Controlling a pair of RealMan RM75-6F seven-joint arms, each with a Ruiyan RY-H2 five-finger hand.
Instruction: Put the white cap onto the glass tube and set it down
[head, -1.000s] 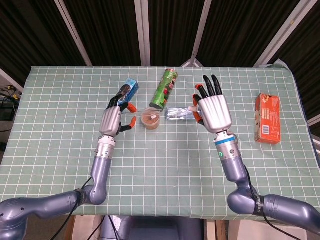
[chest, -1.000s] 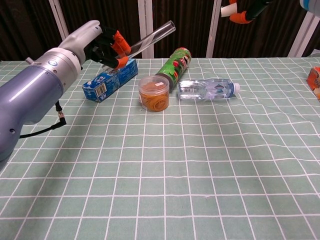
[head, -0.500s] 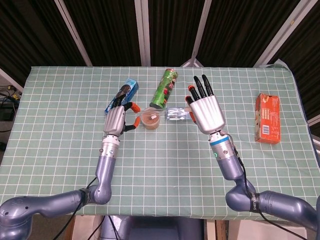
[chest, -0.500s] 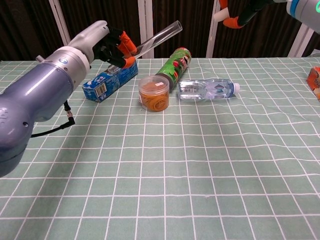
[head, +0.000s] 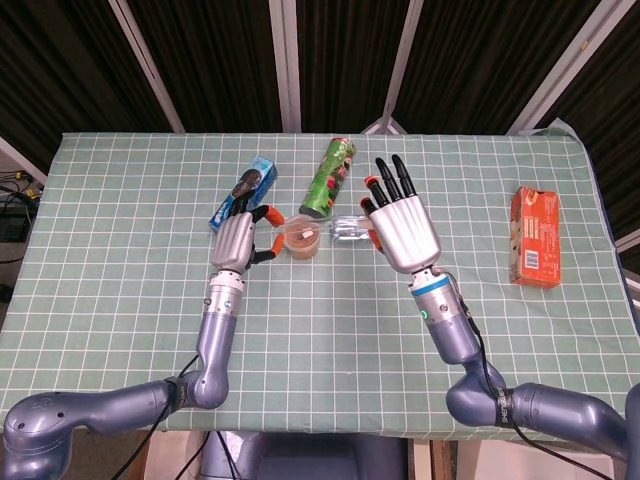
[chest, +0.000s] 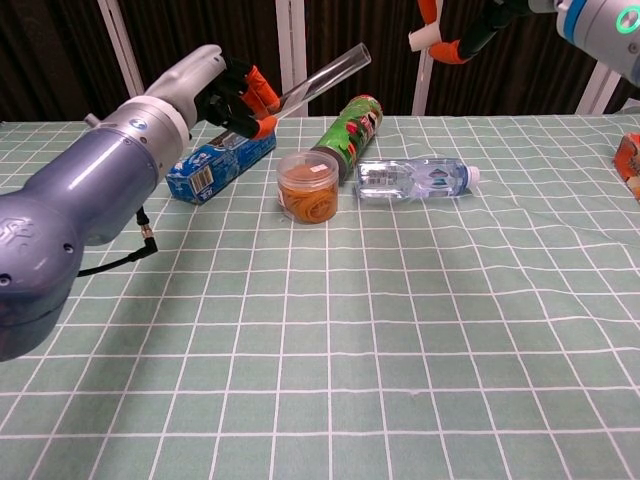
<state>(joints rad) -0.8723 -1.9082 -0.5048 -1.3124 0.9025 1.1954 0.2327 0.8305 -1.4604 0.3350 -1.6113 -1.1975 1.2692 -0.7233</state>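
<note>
The glass tube (chest: 318, 79) is held off the worktop (chest: 400, 330) in the left hand (chest: 232, 92), its fingers (chest: 262, 90) closed round the lower end so the open mouth slants up and toward the right hand (head: 402, 228). The white cap (chest: 420, 38) shows in the chest view pinched at the tips of the right hand's fingers (chest: 455, 48), with a clear gap between it and the tube mouth; from the head view the cap partly shows between the fingers.

The main risk, as I judge it, is misalignment: the tube is tilted and the cap small, so an off-axis approach could knock the cap from its light pinch or lever the tube in the left grip. A dropped cap would likely fall among the things below.

Directly under the 2 hands lie a round tub of rubber bands (chest: 308, 186), a water bottle (chest: 412, 179) on its side, a green crisp can (chest: 352, 128) and a blue carton (chest: 220, 160), all close together. The near half of the worktop looks open for setting the tube down. An orange box (head: 535, 237) sits well apart near the right edge.
</note>
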